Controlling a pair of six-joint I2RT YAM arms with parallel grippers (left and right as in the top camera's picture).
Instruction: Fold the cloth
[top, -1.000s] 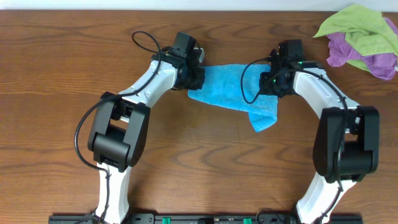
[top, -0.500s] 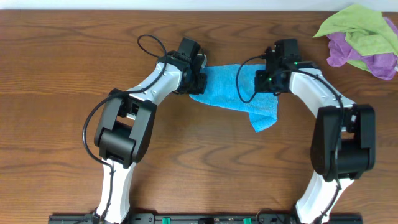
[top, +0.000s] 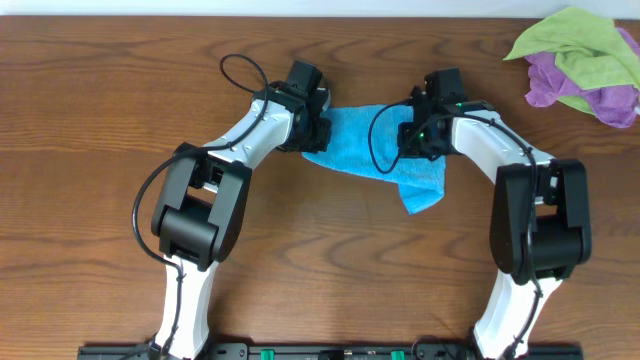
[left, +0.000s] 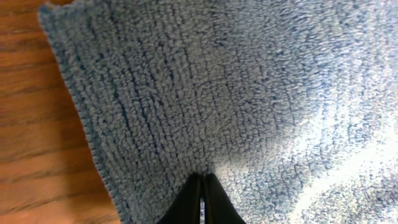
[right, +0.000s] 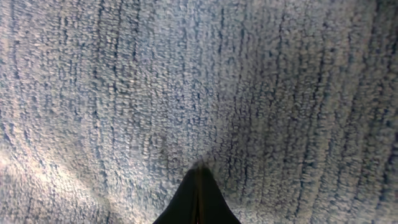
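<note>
From overhead, the cloth (top: 375, 140) lies on the table (top: 100, 100) at upper centre of the frame, stretched between the two wrists, with one corner trailing down toward lower right. The left arm (top: 250, 125) meets its left edge and the right arm (top: 480, 135) its right part. The wrist housings hide both fingertips here. A lime-green cloth (top: 570, 40) and a purple cloth (top: 600, 100) sit heaped in the upper right corner, well apart.

The wrist views supply the grip. The left jaws are pressed together on the cloth (left: 249, 93) near its hemmed edge, with table (left: 31, 124) wood showing at the left. The right jaws are likewise closed on the cloth (right: 186, 81), which fills that whole frame.
</note>
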